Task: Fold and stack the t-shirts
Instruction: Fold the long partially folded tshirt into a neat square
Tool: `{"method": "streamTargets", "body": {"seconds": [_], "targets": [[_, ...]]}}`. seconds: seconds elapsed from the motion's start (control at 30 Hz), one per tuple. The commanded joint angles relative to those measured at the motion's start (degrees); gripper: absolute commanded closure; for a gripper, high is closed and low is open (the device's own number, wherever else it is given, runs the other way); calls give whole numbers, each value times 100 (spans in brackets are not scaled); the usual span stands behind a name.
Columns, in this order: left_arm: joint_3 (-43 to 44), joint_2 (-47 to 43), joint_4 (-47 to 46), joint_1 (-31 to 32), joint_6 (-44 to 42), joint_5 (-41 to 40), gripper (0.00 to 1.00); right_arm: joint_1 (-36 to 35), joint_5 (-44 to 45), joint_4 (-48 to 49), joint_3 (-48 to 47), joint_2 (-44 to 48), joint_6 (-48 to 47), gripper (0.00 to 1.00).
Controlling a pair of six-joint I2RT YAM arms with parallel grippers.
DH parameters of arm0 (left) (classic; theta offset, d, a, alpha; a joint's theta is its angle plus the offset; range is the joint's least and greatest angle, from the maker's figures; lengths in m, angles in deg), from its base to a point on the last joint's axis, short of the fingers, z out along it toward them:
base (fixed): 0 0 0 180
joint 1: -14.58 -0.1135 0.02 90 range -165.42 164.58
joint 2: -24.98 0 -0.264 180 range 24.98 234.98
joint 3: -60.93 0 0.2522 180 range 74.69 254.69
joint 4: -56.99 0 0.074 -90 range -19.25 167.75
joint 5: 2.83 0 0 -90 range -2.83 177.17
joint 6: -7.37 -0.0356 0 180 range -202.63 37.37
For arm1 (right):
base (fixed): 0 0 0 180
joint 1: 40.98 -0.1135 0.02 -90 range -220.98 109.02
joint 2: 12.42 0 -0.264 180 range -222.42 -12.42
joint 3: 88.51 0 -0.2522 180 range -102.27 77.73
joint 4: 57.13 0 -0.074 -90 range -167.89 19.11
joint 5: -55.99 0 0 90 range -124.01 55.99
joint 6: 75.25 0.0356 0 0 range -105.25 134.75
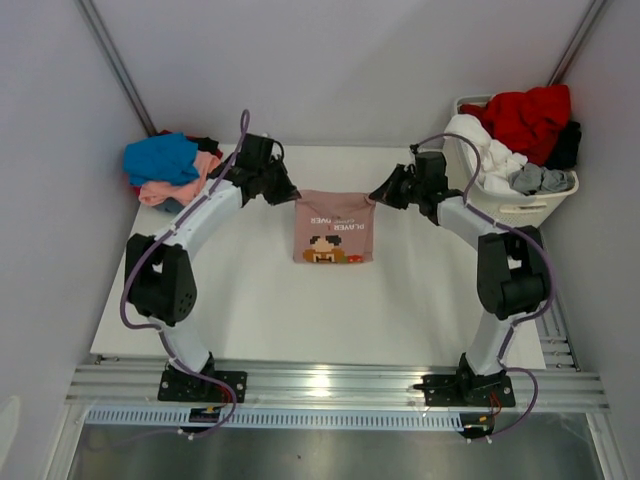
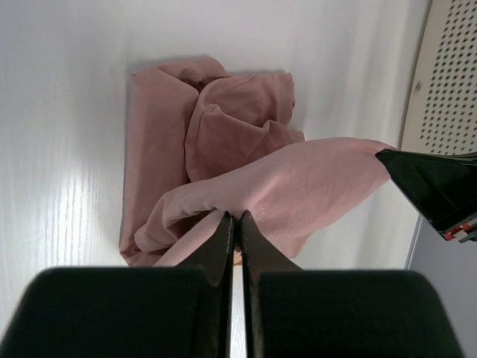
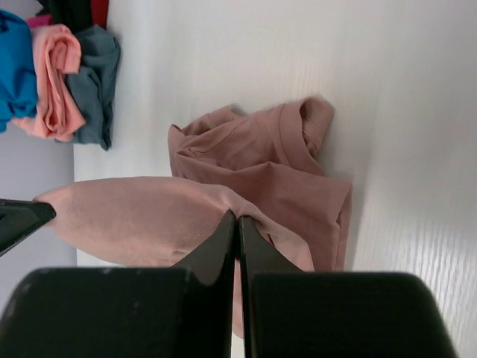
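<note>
- Found dusty-pink t-shirt [image 1: 334,227] near the middle of the white table [image 1: 300,330], toward its far side; showed a brown-orange cartoon with white text just beyond it.
- Noted far edge raised off the table and stretched between the two claws; remainder bunched in loose folds beneath, neck opening visible in the right wrist view.
- Recorded left gripper [image 1: 288,192] pinched tight on the far-left corner of the cloth, fingers [image 2: 222,239] pressed together with fabric caught between.
- Recorded right gripper [image 1: 380,192] clamped likewise on the far-right corner.
- Logged both arms reached forward and bent inward, elbows out to the sides, wrists facing each other across the shirt.
- Saw pile at the far-left table corner: blue t-shirt [image 1: 160,157], salmon t-shirt [image 1: 180,190], slate t-shirt [image 3: 100,74]; well apart from the pink one.
- Saw white laundry basket [image 1: 520,208] beside the far-right corner, holding red t-shirt [image 1: 525,115], white t-shirt [image 1: 480,145] and a grey garment [image 1: 540,180]; right forearm passed just beside it.
</note>
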Motion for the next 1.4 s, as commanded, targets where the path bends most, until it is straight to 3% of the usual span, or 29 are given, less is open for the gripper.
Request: {"method": "streamTargets", "body": {"seconds": [0.0,0.7,0.73,0.83,0.93,1.13,1.37], "targets": [[551,298,-209,-172,-54,69,100,108,-19,317,-601,-420,114,100],[2854,2899,-147,-515,306,552,95,99,-72,-104,-3447,-3109,-79,99],[2907,3039,-217,-559,307,596,93,90,-72,-261,-3606,-3224,-105,96],[3170,3303,-218,-664,316,649,81,55,51,-526,-4020,-3514,-297,65],[3338,3409,-43,-735,333,606,63,-15,270,-474,-3951,-3410,-543,54],[2908,2752,-321,-753,96,368,55,-94,596,227,-3153,-2620,-1054,48],[1125,1389,-1315,-700,78,622,54,-226,561,458,-2632,-1582,-1283,45]]}}
